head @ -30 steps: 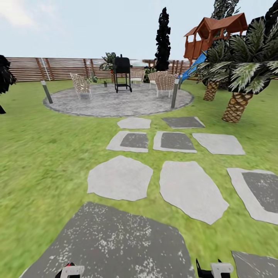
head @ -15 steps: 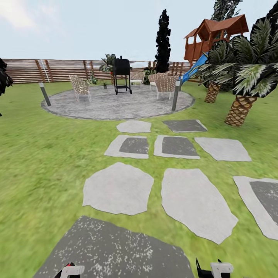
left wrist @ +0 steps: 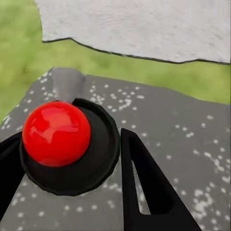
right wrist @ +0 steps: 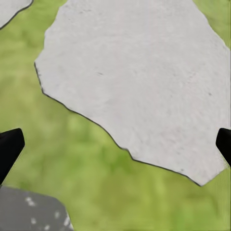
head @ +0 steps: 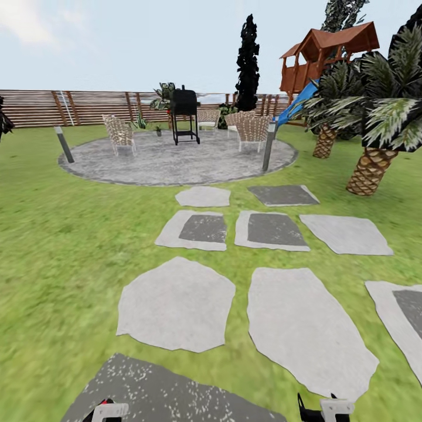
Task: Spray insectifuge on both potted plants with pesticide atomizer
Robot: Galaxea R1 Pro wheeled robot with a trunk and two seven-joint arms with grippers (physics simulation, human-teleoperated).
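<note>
- Head view: the robot faces down a path of stepping stones [head: 176, 305] across the lawn [head: 53, 234] toward the round patio [head: 176, 161], which has a black grill [head: 185, 114], wicker chairs [head: 120, 132] and two bollard lamps [head: 268, 146], with the slatted fence [head: 88, 106] behind and palms [head: 375, 146] on the right. I can pick out the pesticide atomizer in the left wrist view, and the small green bits by the chairs are too tiny to call potted plants. Both grippers only peek in at the lower edge, the left gripper [head: 108, 410] and the right gripper [head: 328, 407].
- Left wrist view: the left gripper [left wrist: 72, 192] hangs over a dark speckled stone [left wrist: 183, 125], with the atomizer's red knob on its black cap [left wrist: 57, 133] sitting between its fingers. Can't tell how wide the jaws are.
- Right wrist view: the right gripper [right wrist: 115, 144] has finger tips at opposite edges, so it's spread wide with nothing in it, over a pale stone [right wrist: 144, 82] and grass.
- My guess on handling: the bottle is light, stiff and slick, tips easily. I'd grab mid-body below the sprayer.
</note>
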